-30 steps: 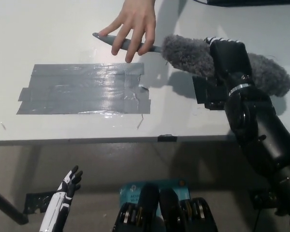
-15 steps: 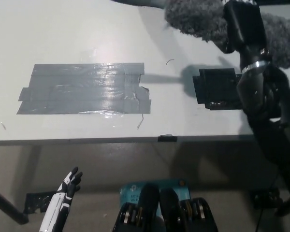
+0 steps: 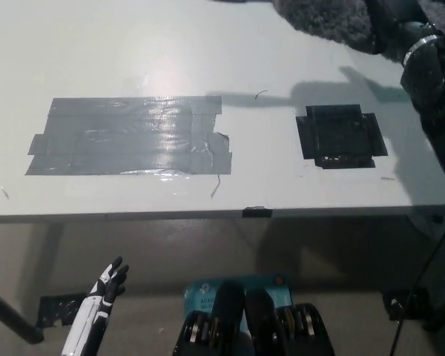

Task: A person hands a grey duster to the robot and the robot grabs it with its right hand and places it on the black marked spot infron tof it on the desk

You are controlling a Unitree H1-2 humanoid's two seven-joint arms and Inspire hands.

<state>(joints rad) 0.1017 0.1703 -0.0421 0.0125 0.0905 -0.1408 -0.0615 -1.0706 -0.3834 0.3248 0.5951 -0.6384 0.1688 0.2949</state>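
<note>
Right hand (image 3: 389,26): we see it at the top edge gripping the grey duster (image 3: 322,18), raised beyond the black marked spot (image 3: 340,136) on the bench (image 3: 133,44).
Left hand (image 3: 104,289): we see it resting low, below the bench edge, fingers apart.

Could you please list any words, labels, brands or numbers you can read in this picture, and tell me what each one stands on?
Blue label below the desk edge, at the bottom middle: it bears some pale print, too small and blurred to read.
Grey tape patch on the desk: no text.
Black marked spot on the desk: no text.
Grey duster at the top edge: no text visible.
Nothing else legible.
</note>
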